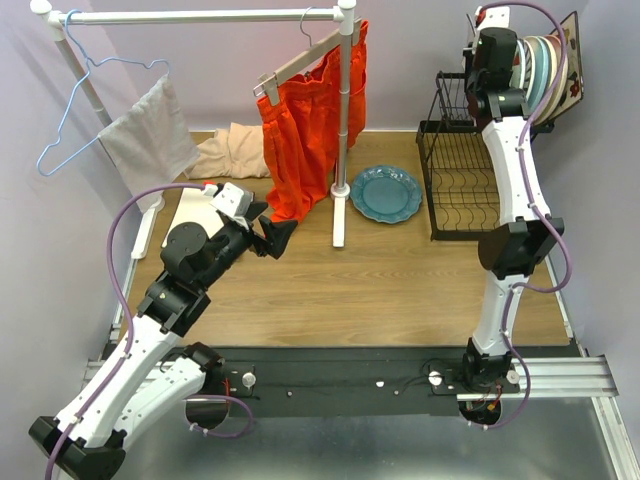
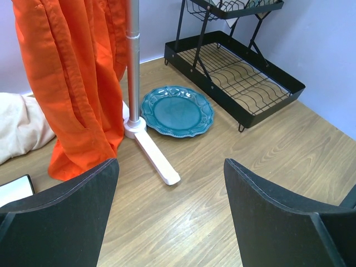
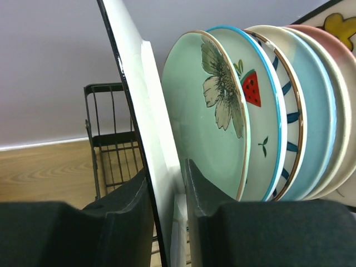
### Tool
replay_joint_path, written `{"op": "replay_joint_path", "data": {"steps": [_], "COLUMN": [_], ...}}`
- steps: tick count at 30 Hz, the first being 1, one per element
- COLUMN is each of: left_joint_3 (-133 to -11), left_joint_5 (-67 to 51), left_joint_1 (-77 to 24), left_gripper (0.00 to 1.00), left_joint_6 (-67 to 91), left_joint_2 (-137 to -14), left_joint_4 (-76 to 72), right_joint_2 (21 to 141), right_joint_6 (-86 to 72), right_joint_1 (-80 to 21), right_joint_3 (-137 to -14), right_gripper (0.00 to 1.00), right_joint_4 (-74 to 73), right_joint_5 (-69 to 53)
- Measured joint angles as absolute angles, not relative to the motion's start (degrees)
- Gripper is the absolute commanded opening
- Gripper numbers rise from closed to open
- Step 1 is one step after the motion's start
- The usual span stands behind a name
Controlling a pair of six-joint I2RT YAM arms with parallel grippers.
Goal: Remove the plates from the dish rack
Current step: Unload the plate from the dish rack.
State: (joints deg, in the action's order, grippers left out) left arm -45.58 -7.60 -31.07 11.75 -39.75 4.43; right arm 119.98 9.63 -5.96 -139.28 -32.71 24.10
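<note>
The right gripper (image 3: 167, 192) pinches the white square plate (image 3: 136, 105). It stands upright, first in the row of plates (image 3: 267, 111) on the dish rack (image 1: 455, 185), far right. The left gripper (image 2: 171, 167) is spread wide, well apart on the left.

White clothes rail (image 1: 200, 16), orange garment (image 1: 305, 135) hanging on it, blue hanger (image 1: 92, 75), grey cloth (image 1: 150, 140), beige cloth (image 1: 232, 152) on table (image 1: 400, 280)

Teal plate (image 1: 386, 193), black rack (image 1: 455, 200), black-edged white plate (image 3: 147, 111), mint plate (image 3: 206, 128) with a flower, blue-striped white plate (image 3: 289, 119), orange cloth (image 1: 300, 130).
</note>
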Motion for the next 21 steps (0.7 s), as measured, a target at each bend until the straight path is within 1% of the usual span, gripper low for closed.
{"op": "replay_joint_path", "data": {"steps": [2,7,11,12,21], "left_joint_3": [-45.6,-45.6,-45.6,-45.6,-45.6], "left_joint_5": [-7.6,-7.6,-7.6,-7.6,-7.6], "left_joint_1": [-31.1,-30.9,-30.7,-30.7,-30.7], "left_gripper": [0.86,0.86,0.86,0.86,0.86], "left_joint_6": [11.7,11.7,11.7,11.7,11.7], "left_joint_2": [-39.8,-40.0,-40.0,-40.0,-40.0], "left_joint_4": [4.4,4.4,4.4,4.4,4.4], "right_joint_2": [120.1,120.1,120.1,120.1,120.1], "right_joint_6": [10.5,12.1,12.6,12.7,14.3], "right_joint_1": [-6.1,-6.0,-5.9,-5.9,-6.0], "right_joint_3": [-139.4,-139.5,-139.5,-139.5,-139.5], "right_gripper": [0.28,0.18,0.06,0.01,0.01], "right_joint_4": [-32.6,-32.0,-31.9,-31.8,-31.5], "right_joint_5": [24.7,26.0,26.5,26.6,27.4]}}
